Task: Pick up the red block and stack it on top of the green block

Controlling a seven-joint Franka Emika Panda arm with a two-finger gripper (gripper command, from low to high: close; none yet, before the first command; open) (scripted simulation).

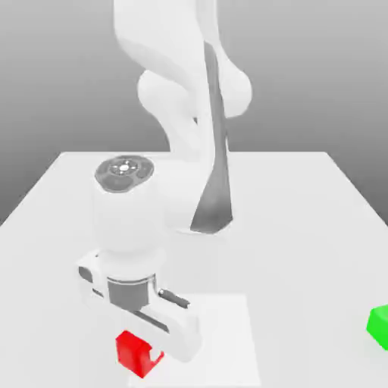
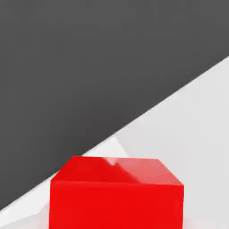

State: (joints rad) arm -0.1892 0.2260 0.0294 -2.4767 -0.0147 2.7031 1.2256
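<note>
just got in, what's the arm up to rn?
The Panda arm is down at the red block near the front of the white table, its gripper shut on the block. The block looks like it is on the table, not lifted yet. The green block sits apart at the exterior view's right edge, nothing stacked on it.

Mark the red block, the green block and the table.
red block [image 1: 133,350], exterior view, its front face
green block [image 1: 379,324], exterior view, its visible face at the picture's edge
table [image 1: 303,227], exterior view, bare top
</note>
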